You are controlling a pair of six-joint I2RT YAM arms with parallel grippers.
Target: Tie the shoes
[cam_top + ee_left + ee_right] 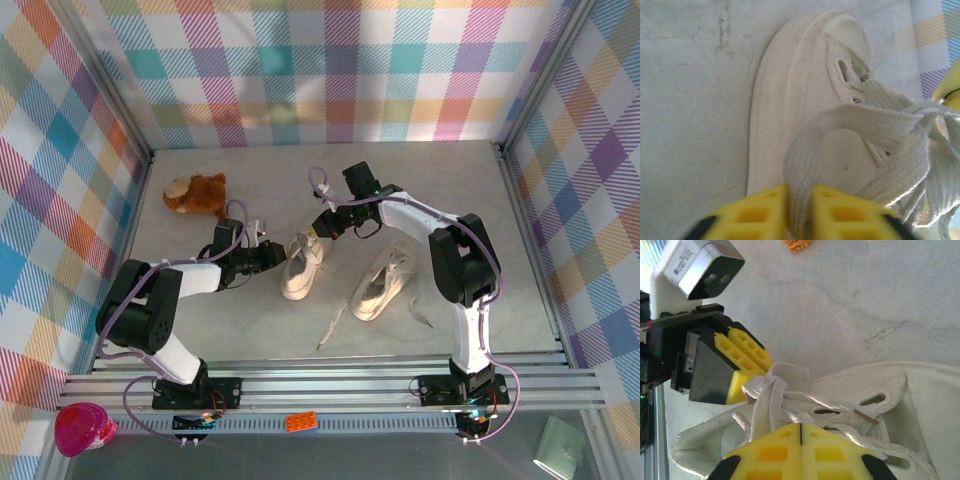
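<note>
You are pinching a lace (805,145) of the nine o'clock shoe (300,268) in the left gripper (799,200). The right gripper (801,432) is clamping it too.

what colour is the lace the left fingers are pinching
White, a flat woven lace between the yellow left fingers; clearest in the left wrist view.

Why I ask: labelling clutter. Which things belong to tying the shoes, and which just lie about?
Job: shoe between the grippers, its lace, other shoe, left gripper, right gripper.
Lying about: brown plush toy, pink object, orange brick.
</note>
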